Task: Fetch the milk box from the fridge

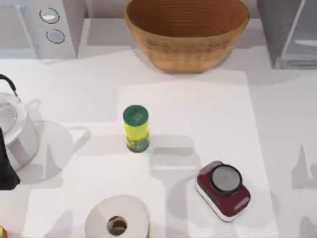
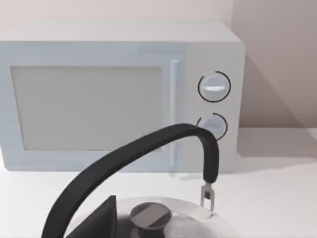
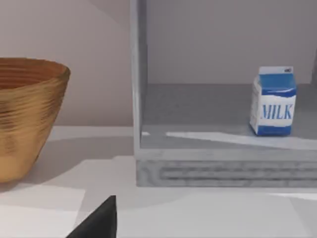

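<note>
The milk box [image 3: 273, 101], a small carton with a blue top and "MILK" on its white side, stands upright on the grey floor inside the fridge [image 3: 198, 163]. The right wrist view looks straight into that compartment. A dark part of my right gripper [image 3: 99, 223] shows low over the table, well short of the fridge and apart from the carton. From above, the fridge [image 1: 290, 29] is at the table's back right corner. My left gripper [image 2: 94, 223] hangs just above the kettle [image 2: 148, 218] at the table's left edge.
A woven basket [image 1: 185, 32] stands at the back middle, just left of the fridge. A microwave with two dials [image 1: 47, 25] is at the back left. A green-lidded yellow can [image 1: 135, 128], a red-and-white device [image 1: 223, 191] and a paper roll [image 1: 117, 223] stand on the white mat.
</note>
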### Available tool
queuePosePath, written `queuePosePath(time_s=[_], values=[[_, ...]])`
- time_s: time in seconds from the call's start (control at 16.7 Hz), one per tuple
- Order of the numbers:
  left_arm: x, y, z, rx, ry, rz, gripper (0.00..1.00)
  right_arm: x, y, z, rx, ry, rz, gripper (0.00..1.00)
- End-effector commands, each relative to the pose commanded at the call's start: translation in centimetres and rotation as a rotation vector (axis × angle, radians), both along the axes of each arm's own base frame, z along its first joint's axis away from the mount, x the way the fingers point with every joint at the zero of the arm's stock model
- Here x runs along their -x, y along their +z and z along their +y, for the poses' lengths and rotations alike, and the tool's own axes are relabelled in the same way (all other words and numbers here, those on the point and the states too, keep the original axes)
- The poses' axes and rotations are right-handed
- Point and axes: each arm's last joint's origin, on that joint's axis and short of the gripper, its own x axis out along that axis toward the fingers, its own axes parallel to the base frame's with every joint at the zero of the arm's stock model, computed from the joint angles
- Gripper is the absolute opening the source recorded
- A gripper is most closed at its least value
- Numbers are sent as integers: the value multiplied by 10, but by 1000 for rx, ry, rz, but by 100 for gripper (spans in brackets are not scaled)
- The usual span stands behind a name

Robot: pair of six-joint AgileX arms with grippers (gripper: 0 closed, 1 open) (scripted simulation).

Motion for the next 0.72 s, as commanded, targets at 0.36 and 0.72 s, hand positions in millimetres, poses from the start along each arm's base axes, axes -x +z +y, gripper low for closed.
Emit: queuePosePath(time_s=[0.36, 0.72], values=[[0, 0, 0, 0, 0, 0, 100, -6, 6, -3, 1, -1, -10, 100], [0, 0, 0, 0, 0, 0, 100, -37, 19, -20, 9, -4, -31, 100]])
